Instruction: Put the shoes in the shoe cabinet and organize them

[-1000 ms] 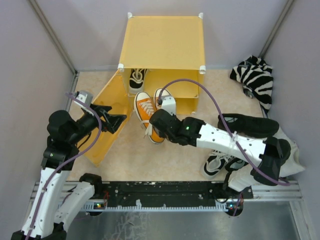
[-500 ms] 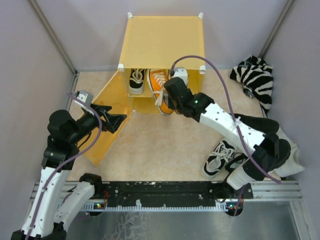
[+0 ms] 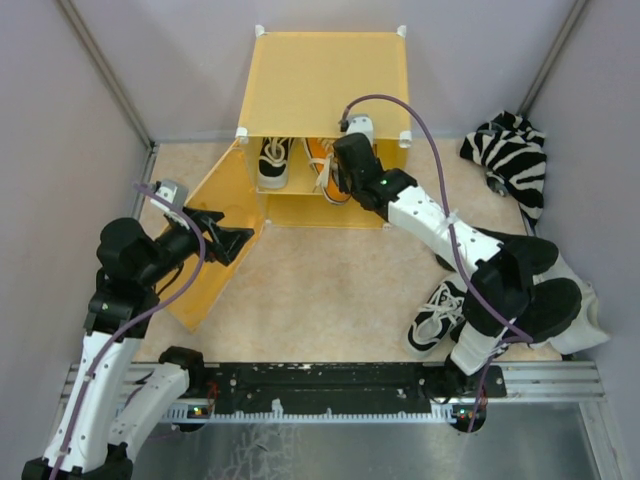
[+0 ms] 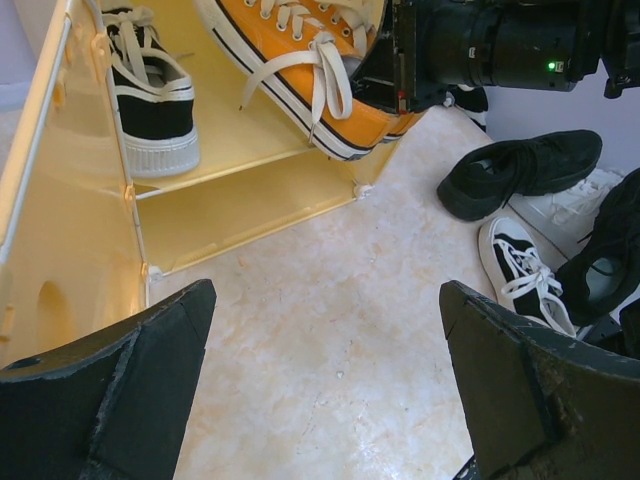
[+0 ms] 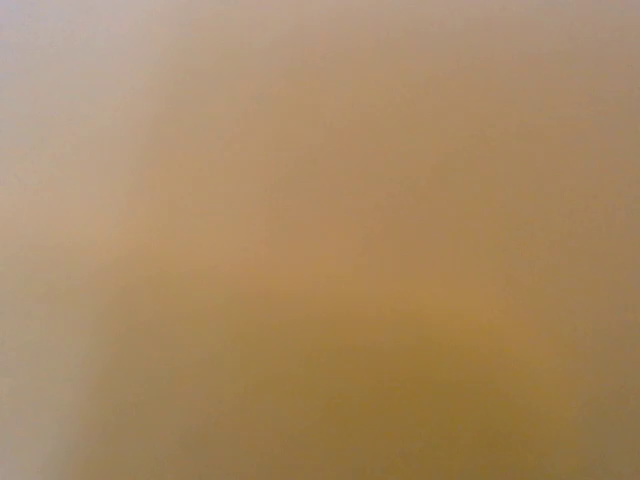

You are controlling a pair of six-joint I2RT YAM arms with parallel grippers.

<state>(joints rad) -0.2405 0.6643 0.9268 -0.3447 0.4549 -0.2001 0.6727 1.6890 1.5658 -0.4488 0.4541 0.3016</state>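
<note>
Since the earlier frame the right arm has reached further forward, carrying the orange sneakers [image 3: 322, 160] from the cabinet mouth deeper onto the shelf. Left arm: no change of position noted.

Right gripper [image 3: 340, 170]: at the opening of the shoe cabinet [image 3: 325, 85], its fingers clenched on the orange sneakers. In the left wrist view the pair sits tilted, with its near end overhanging the front edge of the inner shelf [image 4: 230, 165]. Right wrist view: a yellow-orange blur only.

Left gripper [image 4: 325, 300]: fingers released and spread wide, holding nothing, just beside the open door [image 3: 215, 220].

One black-and-white sneaker [image 3: 274, 160] stands on the same shelf, left of the orange pair. The second black-and-white sneaker [image 3: 437, 318] lies on the table [image 3: 320, 290] near the right arm's base, well apart from the cabinet, with an all-black shoe [image 4: 520, 170] near it. Zebra-striped cloth [image 3: 510, 155] lies at the far right.
</note>
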